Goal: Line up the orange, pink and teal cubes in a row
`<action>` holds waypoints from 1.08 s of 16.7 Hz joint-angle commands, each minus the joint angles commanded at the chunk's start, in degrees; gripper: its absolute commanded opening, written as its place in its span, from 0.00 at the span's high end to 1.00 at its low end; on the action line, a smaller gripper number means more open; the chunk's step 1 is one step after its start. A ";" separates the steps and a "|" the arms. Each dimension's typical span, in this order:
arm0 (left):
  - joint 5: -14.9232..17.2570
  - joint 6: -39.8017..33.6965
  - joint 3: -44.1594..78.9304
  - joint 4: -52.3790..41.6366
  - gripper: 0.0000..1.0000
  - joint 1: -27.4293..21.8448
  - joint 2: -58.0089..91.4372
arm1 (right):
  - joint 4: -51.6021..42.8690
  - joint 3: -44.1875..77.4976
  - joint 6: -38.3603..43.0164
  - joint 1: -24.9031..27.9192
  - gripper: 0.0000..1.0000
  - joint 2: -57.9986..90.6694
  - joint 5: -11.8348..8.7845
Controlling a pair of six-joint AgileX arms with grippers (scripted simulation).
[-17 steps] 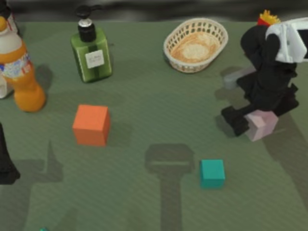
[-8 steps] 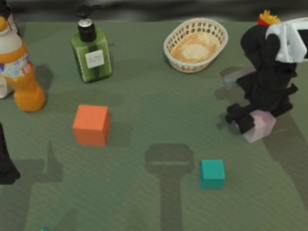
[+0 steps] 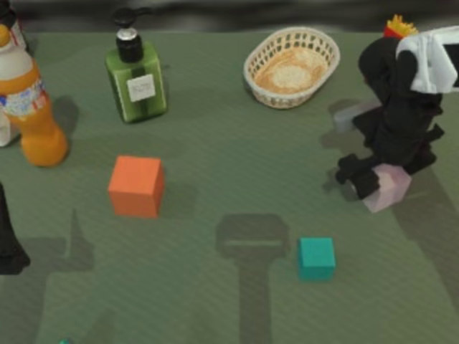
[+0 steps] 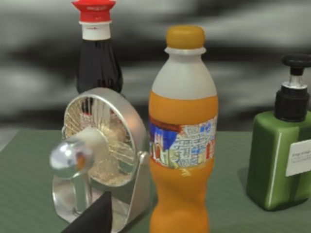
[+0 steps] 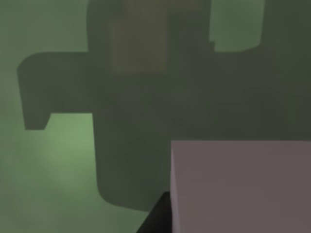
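Note:
The pink cube (image 3: pixel 393 188) is at the right of the table, with my right gripper (image 3: pixel 376 180) shut on it. In the right wrist view the pink cube (image 5: pixel 238 184) fills the corner against one dark fingertip (image 5: pixel 156 218), and the gripper's shadow lies on the mat below. The orange cube (image 3: pixel 135 185) rests left of centre. Nearer the front, right of centre, sits the teal cube (image 3: pixel 316 257). My left gripper (image 3: pixel 8 251) stays parked at the left edge. Only one of its fingertips (image 4: pixel 95 218) shows in the left wrist view, well off to one side.
An orange drink bottle (image 3: pixel 32 107) stands at the back left with a small metal fan (image 4: pixel 104 150) and a dark sauce bottle (image 4: pixel 97 53) beside it. A green soap dispenser (image 3: pixel 136 75), a wicker basket (image 3: pixel 292 66) and a red fries box (image 3: pixel 399 27) line the back.
A second ago the right gripper's finger stood farther out and more of the pink cube showed. It has since drawn in on the cube. Nothing has moved in the last half second.

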 joint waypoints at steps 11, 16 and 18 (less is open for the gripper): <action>0.00 0.00 0.00 0.00 0.00 0.00 0.00 | -13.52 8.43 -0.13 0.50 1.00 -5.08 -0.05; 0.00 0.00 0.00 0.00 0.00 0.00 0.00 | -13.63 8.55 2.01 1.52 1.00 -4.79 -0.04; 0.00 0.00 0.00 0.00 0.00 0.00 0.00 | -14.01 8.84 6.33 4.06 1.00 -4.80 0.04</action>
